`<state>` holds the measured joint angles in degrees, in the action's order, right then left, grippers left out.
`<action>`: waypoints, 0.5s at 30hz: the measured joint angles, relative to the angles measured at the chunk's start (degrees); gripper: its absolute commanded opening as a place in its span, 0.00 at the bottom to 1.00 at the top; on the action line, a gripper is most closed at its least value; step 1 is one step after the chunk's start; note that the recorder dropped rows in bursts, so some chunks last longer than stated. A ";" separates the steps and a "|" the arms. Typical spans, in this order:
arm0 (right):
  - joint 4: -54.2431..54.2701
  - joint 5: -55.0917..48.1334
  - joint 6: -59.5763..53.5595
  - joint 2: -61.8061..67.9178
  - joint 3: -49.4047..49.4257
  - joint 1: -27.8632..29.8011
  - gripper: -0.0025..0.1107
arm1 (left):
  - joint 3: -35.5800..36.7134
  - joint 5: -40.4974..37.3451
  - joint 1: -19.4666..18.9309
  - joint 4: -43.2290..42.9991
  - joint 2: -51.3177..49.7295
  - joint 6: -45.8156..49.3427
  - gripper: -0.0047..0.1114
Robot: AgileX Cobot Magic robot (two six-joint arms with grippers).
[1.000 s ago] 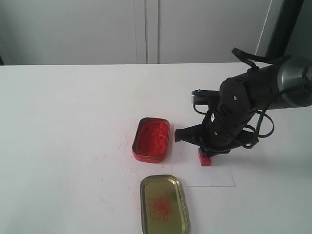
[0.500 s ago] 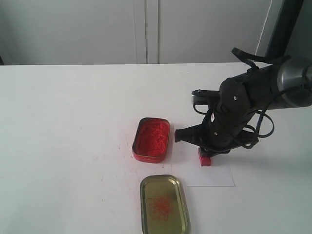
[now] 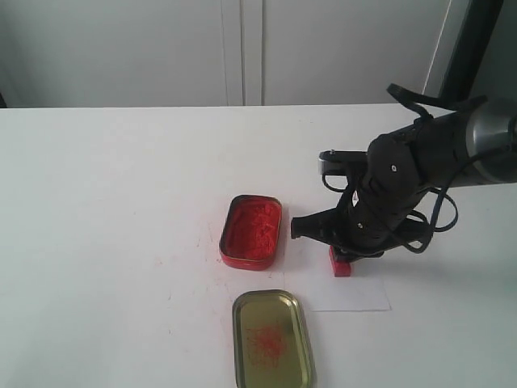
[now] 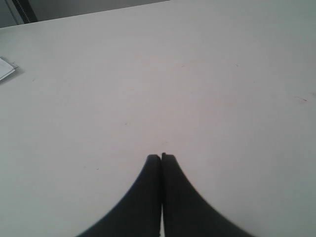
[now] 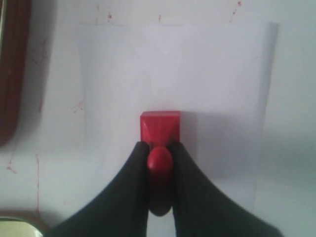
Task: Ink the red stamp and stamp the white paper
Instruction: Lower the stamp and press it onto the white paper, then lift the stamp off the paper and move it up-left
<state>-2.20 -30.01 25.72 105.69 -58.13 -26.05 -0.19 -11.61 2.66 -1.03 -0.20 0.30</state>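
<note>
1. One stamp (image 3: pixel 341 265) in play, bright red, and my right gripper (image 3: pixel 345 253) has it. The two black fingers (image 5: pixel 136 163) are pinched narrow around its stubby handle, the square base pointing down.
2. One paper (image 3: pixel 355 295), a thin white sheet. The stamp stands upright on it, near the middle of the sheet, only a little left of centre. The base looks flat against the sheet.
3. From my right wrist camera, the stamp (image 5: pixel 159 127) sits inside the paper (image 5: pixel 217 74), with bare white sheet past it and on both sides. My right gripper (image 5: pixel 159 150) holds the handle between its tips.
4. Two tins, counted. The ink tin (image 3: pixel 252 230), one only, is full of red paste and lies just left of the paper.
5. The gold tray (image 3: pixel 272 339), one only, is shallow with red smears inside. It lies just beside the paper's near left corner.
6. One white table (image 3: pixel 121 202) carries the paper and both tins.
7. My left gripper (image 4: pixel 161 158) has its two fingertips pressed together with nothing between them, over bare table. The paper is out of that camera's view, so I cannot place this gripper against it.
</note>
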 measured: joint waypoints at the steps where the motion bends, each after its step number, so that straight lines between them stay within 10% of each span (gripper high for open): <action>1: 0.00 -0.11 0.00 -0.28 0.00 0.00 0.02 | 0.00 0.00 0.00 0.00 0.00 0.00 0.04; 15: 0.00 -6.11 0.08 -3.46 1.29 0.00 0.02 | 0.00 0.00 0.00 0.00 0.00 0.00 0.04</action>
<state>-2.20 -36.11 25.81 102.22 -56.83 -26.05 -0.19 -11.61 2.66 -1.03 -0.20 0.30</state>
